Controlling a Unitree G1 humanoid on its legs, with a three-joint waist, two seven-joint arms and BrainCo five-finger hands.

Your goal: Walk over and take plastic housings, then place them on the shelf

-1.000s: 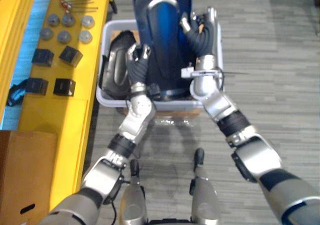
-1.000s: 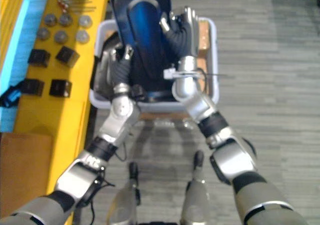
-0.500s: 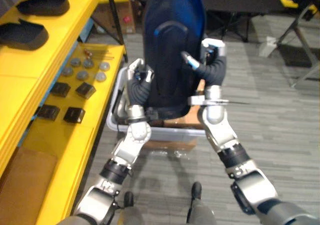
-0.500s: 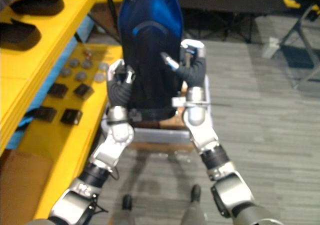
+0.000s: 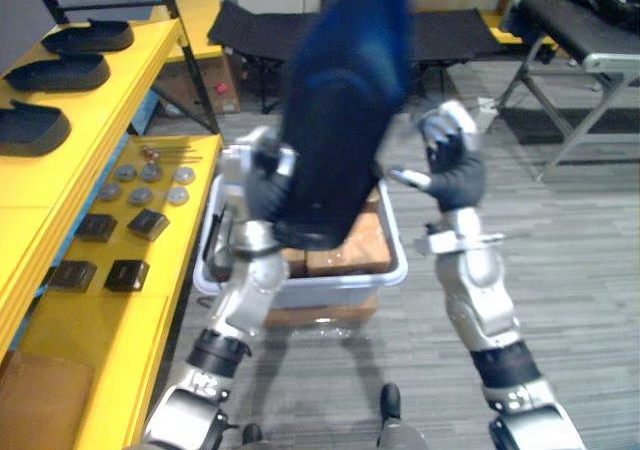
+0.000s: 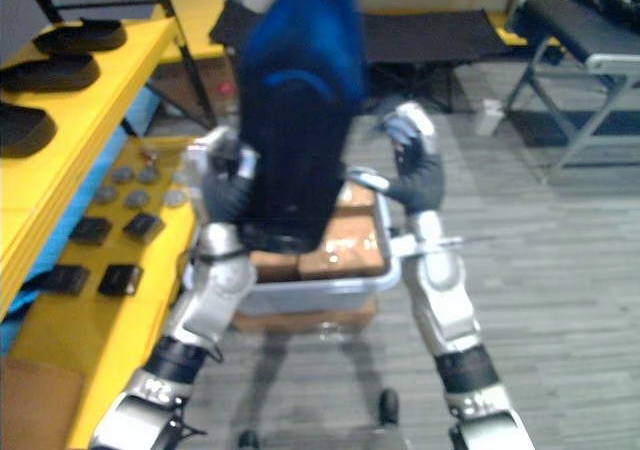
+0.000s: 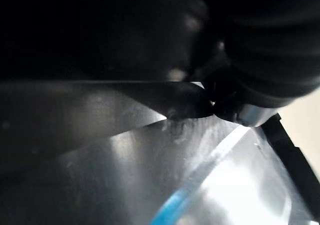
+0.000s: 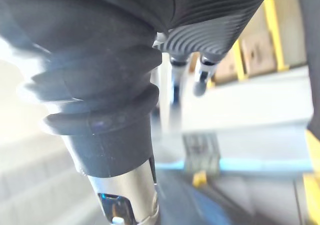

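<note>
A large plastic housing [image 5: 340, 120], a glossy dark blue shell with a black middle panel, stands upright in the air above the grey bin [image 5: 300, 288], its top leaning slightly to the right. The left hand [image 5: 262, 162] is at its left edge; the right hand [image 5: 447, 155] is just beside its right edge, fingers open. Three shallow black housings [image 5: 70, 71] lie in a row on the upper tier of the yellow shelf [image 5: 60, 165].

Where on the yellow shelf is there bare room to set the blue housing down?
Upper tier: bare yellow nearer the robot than the three dark housings. Lower tier: a bare stretch between the black blocks and the cardboard box. It is crowded farther along, where round discs and blocks sit close together.
</note>
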